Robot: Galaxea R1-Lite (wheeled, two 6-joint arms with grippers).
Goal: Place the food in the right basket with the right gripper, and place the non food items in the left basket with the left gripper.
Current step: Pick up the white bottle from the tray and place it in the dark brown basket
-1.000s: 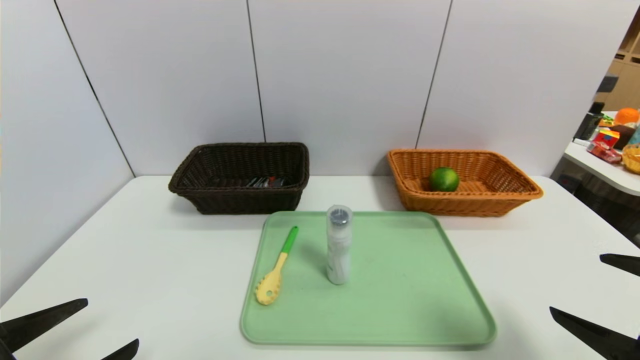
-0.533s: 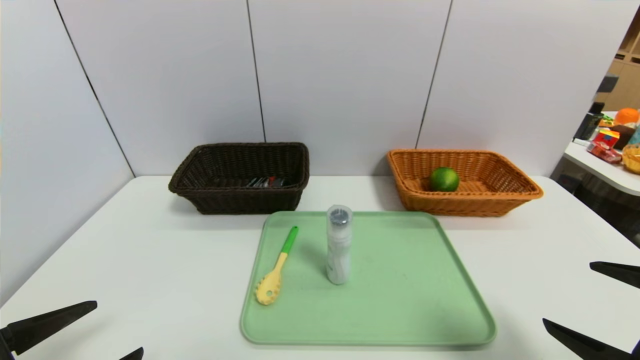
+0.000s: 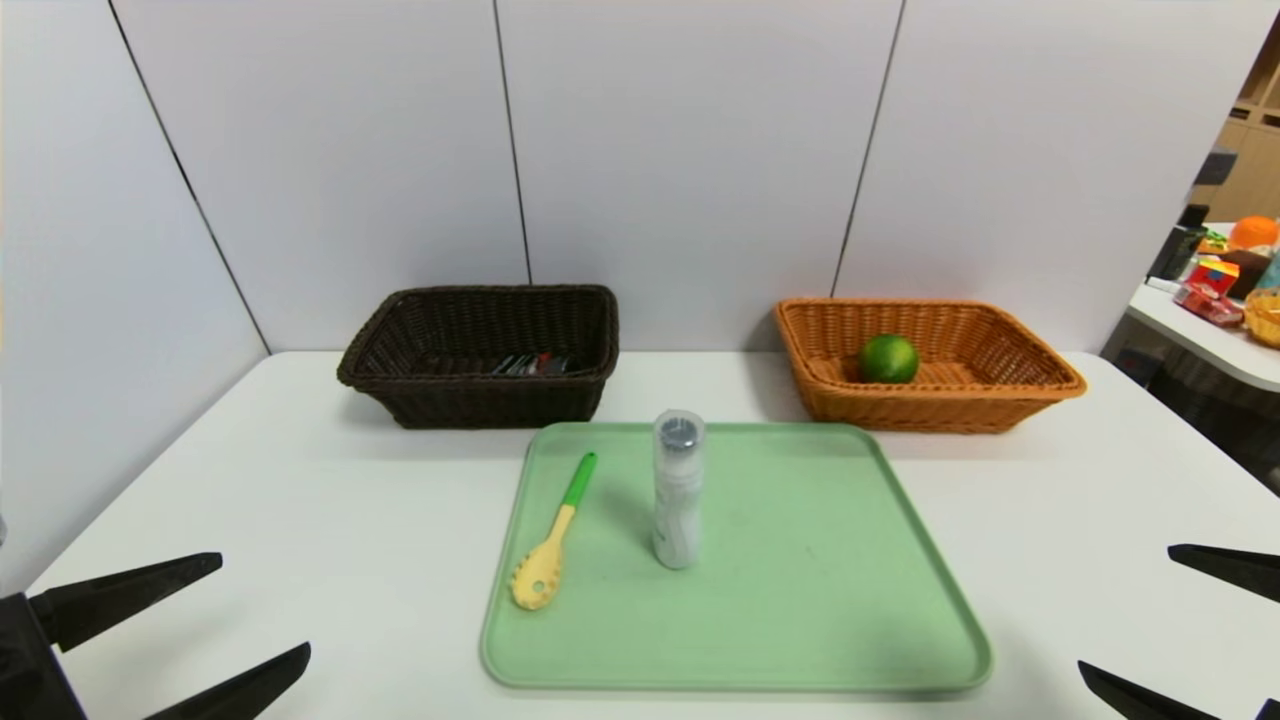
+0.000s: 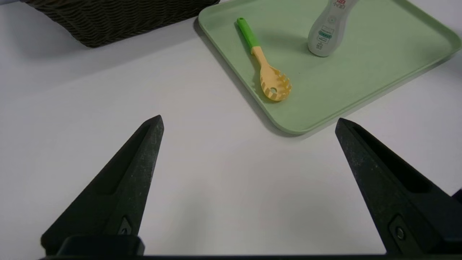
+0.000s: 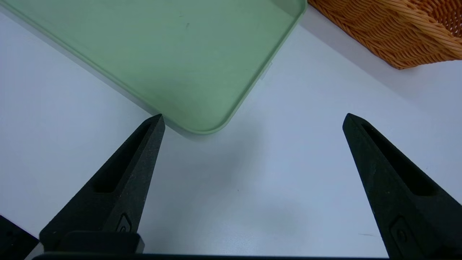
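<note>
- Left gripper [image 3: 260, 610] has crept forward over the table toward the tray [image 3: 850, 640] since a second ago; likely lining up on a non-food item.
- Its jaws stand wide, holding nothing, touching nothing.
- Right gripper [image 3: 1125, 620] wide too, empty, near the tray's corner.
- Spoon [image 3: 548, 540] and bottle [image 3: 678, 490] sit on the tray.
- Lime [image 3: 888, 358] already in the right basket [image 3: 1040, 385]; left basket [image 3: 400, 385] holds small items.

Two baskets are counted, one dark basket [image 3: 480, 355] and one orange basket [image 3: 925, 362]; one tray [image 3: 800, 620], one pasta spoon [image 3: 548, 540], one bottle [image 3: 677, 490], one lime [image 3: 888, 358], and perhaps several indistinct items [image 3: 530, 364] in the dark one.
</note>
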